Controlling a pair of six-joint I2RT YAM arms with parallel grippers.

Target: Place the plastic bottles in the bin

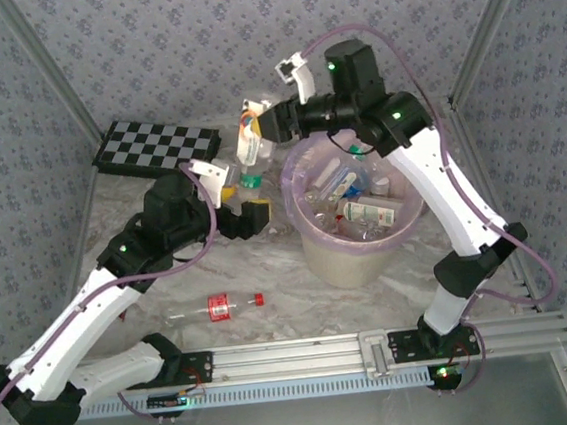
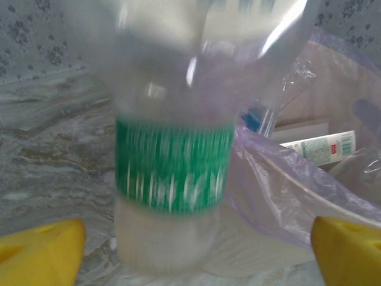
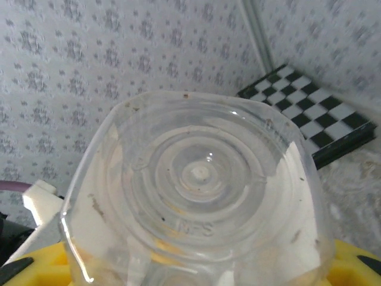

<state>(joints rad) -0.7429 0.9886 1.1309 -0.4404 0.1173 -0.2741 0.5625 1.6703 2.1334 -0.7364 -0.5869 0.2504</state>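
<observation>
Bin (image 1: 349, 261) right of the tabletop's (image 1: 284, 318) centre, several plastic bottles (image 1: 369, 209) already lying inside its pink liner.

The green-banded lower end of a bottle (image 2: 172, 173) hangs just beside the bin's left wall, between the yellow fingertips (image 2: 41, 250) of the left gripper (image 2: 196, 256), whose jaws are spread wide and clear of it. Above it, toward the far edge, the right gripper (image 3: 202, 271) grips this clear bottle (image 3: 196, 185), base toward the wrist camera. A red-labelled bottle (image 1: 219, 306) lies on its side near the near edge. A chequered board (image 1: 157, 146) sits in the far left corner.
</observation>
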